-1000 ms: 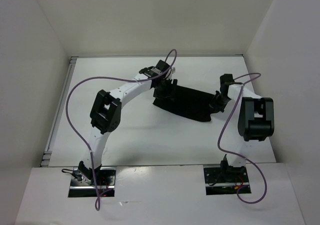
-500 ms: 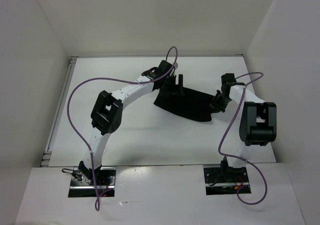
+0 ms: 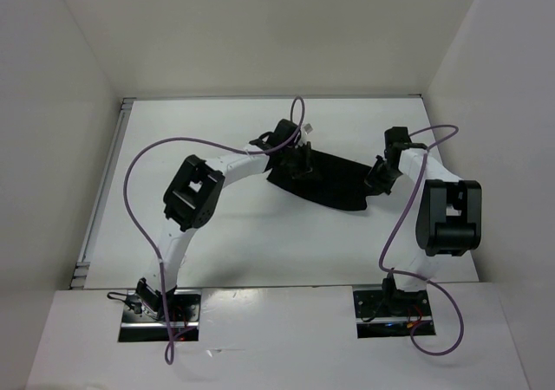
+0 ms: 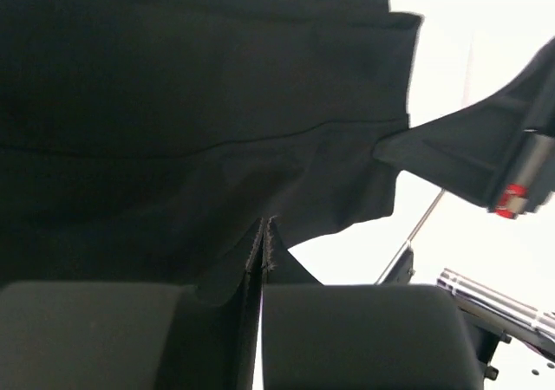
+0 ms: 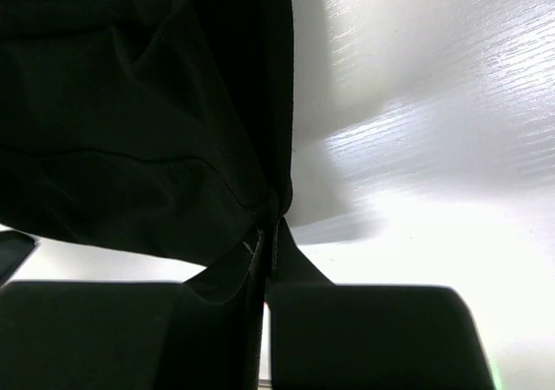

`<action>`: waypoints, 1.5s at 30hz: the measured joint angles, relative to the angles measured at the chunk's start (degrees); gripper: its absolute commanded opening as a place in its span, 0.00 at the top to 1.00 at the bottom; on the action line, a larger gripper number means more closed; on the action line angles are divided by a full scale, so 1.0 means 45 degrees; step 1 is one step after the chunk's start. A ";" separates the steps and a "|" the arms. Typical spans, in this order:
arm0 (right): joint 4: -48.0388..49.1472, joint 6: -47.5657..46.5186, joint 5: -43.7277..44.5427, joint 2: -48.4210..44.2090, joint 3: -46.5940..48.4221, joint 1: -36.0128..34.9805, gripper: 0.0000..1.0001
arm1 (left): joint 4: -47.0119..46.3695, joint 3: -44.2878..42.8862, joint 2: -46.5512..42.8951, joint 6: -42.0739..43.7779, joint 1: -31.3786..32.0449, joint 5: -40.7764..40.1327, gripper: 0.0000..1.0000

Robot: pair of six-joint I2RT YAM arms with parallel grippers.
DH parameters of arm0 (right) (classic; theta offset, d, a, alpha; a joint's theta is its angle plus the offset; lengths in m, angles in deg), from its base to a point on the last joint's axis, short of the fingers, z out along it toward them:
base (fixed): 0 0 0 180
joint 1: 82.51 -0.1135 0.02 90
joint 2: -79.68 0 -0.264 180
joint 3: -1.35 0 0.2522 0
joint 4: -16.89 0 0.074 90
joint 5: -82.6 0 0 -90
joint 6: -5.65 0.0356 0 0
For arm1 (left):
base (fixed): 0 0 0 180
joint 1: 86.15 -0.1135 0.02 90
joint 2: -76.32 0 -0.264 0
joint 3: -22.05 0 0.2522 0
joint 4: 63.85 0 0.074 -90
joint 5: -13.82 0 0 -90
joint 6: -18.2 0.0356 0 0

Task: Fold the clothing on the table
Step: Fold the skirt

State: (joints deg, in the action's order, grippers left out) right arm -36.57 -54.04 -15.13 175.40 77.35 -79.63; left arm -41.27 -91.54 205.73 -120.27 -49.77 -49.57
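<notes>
The black clothing lies as a flat, elongated shape on the white table, right of centre toward the back. My left gripper is at its far left corner. In the left wrist view the left gripper is shut, its tips pinching the lower edge of the clothing. My right gripper is at the garment's right end. The right wrist view shows the right gripper shut on a bunched edge of the clothing, above the table.
White walls enclose the table on three sides. A metal edge strip runs down the table's left side. Purple cables loop off both arms. The right gripper's body shows in the left wrist view.
The left gripper, open before, has moved sideways at the garment's left corner and shut on it. The left elbow shifted slightly right. The right arm has barely moved.
</notes>
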 measured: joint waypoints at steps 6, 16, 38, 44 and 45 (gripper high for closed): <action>-0.0044 -0.0005 -0.0015 -0.0024 0.0000 0.0000 1.00 | -0.0194 0.0189 0.0325 -0.0432 -0.0044 -0.0029 1.00; -0.0233 0.0019 -0.0311 -0.1010 -0.0136 0.0000 1.00 | -0.0058 0.1025 0.0393 -0.0670 0.0199 -0.1768 1.00; -0.1370 0.0408 -0.1530 -0.3002 0.0466 -0.0821 1.00 | -0.0180 0.1326 0.0248 -0.0991 0.1486 -0.2477 1.00; -0.1054 0.0889 -0.1987 -0.1039 0.2297 -0.1982 1.00 | -0.0170 0.1724 -0.0049 -0.0981 0.1535 -0.2487 1.00; -0.1001 0.0967 -0.2059 -0.0665 0.2623 -0.2118 1.00 | -0.0165 0.1773 -0.0083 -0.0981 0.1540 -0.2501 1.00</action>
State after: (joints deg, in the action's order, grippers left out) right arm -41.08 -49.69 -24.40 172.40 89.15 -89.16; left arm -42.01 -83.56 205.35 -124.69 -42.84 -60.83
